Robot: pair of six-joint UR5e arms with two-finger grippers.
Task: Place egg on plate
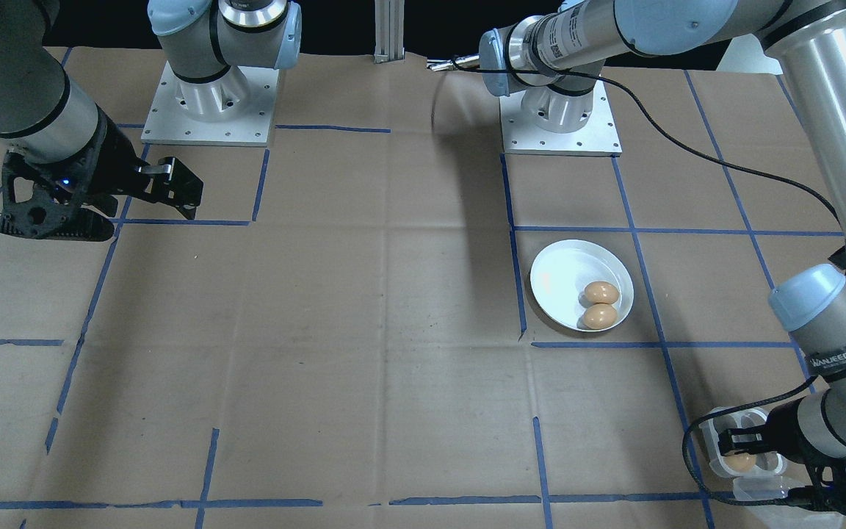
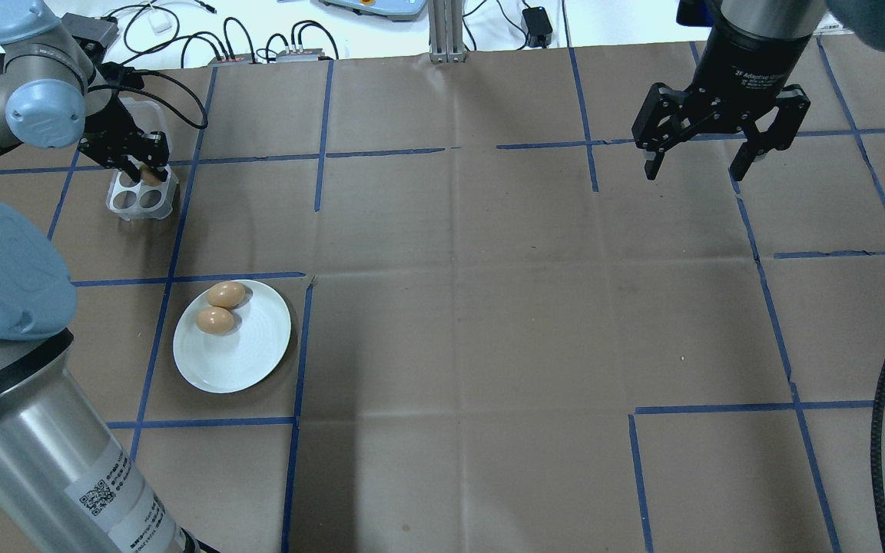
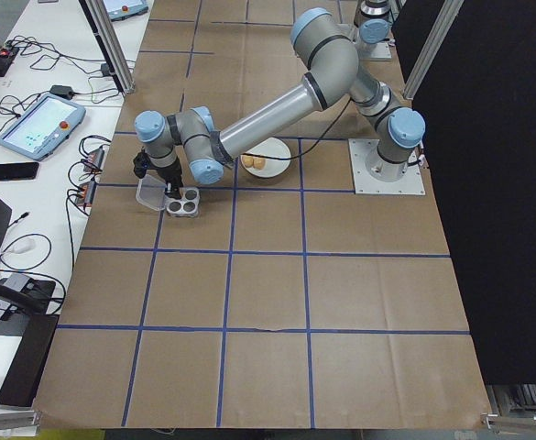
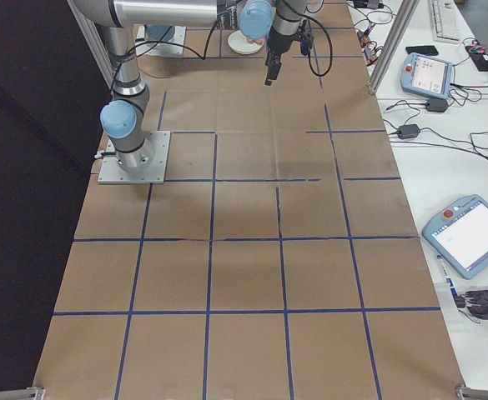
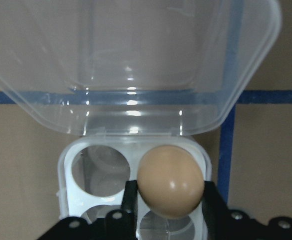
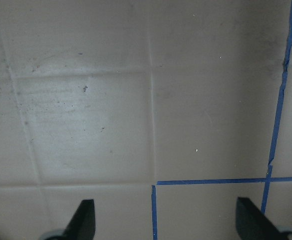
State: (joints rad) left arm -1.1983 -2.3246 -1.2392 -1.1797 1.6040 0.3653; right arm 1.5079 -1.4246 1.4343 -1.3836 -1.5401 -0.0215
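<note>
Left gripper clamps a brown egg over the clear egg box.
Right gripper hangs wide open, empty; two eggs lie on the white plate.

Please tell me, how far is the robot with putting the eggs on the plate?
Done: two eggs lie side by side on the white plate. In hand: the left gripper has its fingers on either side of a third egg at the open clear egg box; whether it is lifted yet cannot be told. Left: carry that egg to the plate. The other holes seen look empty. The right gripper hangs open, idle.
</note>
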